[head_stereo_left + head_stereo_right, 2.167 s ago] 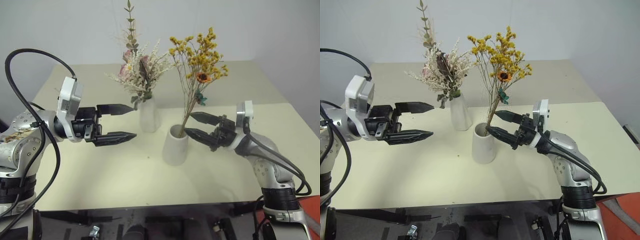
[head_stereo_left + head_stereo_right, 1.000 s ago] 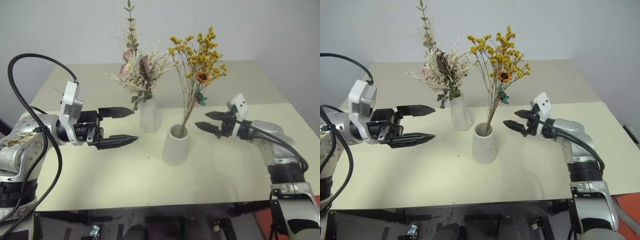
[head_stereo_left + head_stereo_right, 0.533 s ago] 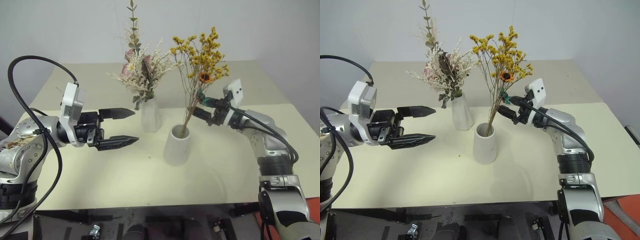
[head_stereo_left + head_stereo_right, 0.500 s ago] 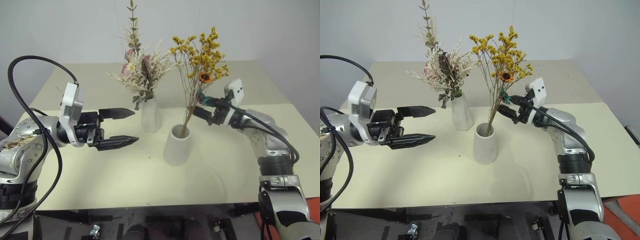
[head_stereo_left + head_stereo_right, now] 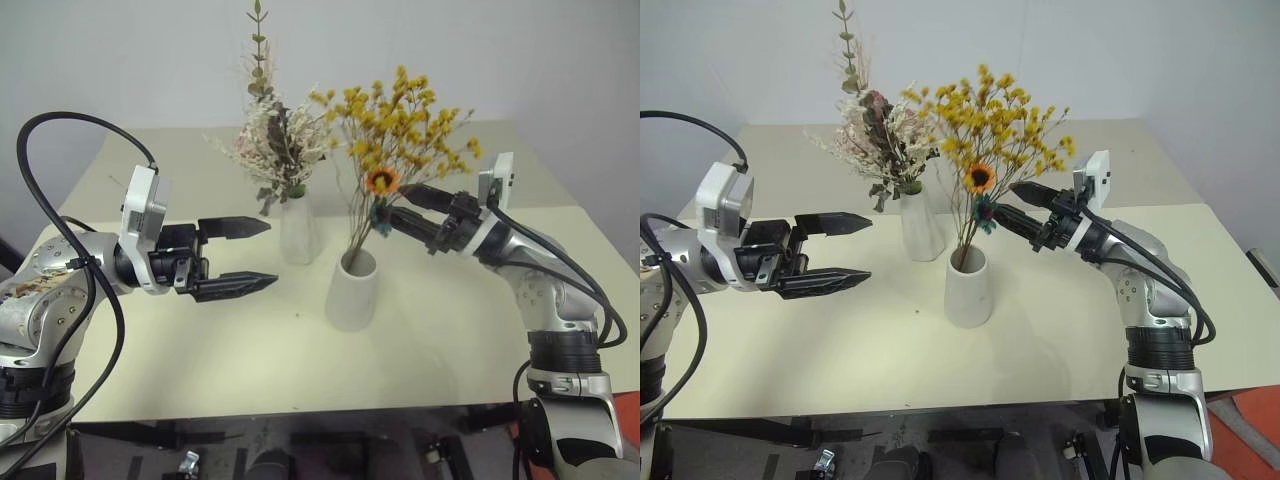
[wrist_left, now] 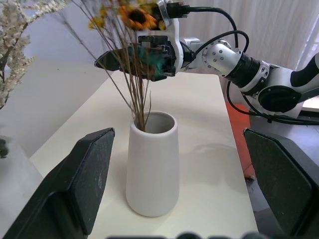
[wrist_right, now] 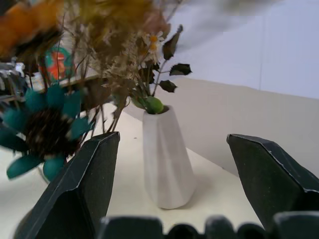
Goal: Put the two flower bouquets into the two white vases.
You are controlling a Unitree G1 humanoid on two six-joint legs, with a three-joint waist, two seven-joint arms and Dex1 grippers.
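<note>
You have two matte white vases on the pale cream tabletop (image 5: 200, 370). The slim vase (image 5: 298, 230), tapered with faceted sides and a narrow neck, holds the cream-white bunch (image 5: 272, 150): feathery dried sprays, pink blooms, a tall leafy sprig. Nearer you, the wider vase (image 5: 351, 291) is smooth with a round open mouth; the yellow bunch (image 5: 400, 125) stands in it, thin bare stems leaning against the rim, tiny clustered blossoms above, one small sunflower (image 5: 381, 181) and a teal bloom (image 5: 379, 214) below it.

Your right gripper (image 5: 400, 206) has its jaws spread, tips right at the teal bloom and stems; contact unclear. Your left gripper (image 5: 255, 255) hangs level, jaws spread wide and empty, left of both vases. Black cables loop off both arms.
</note>
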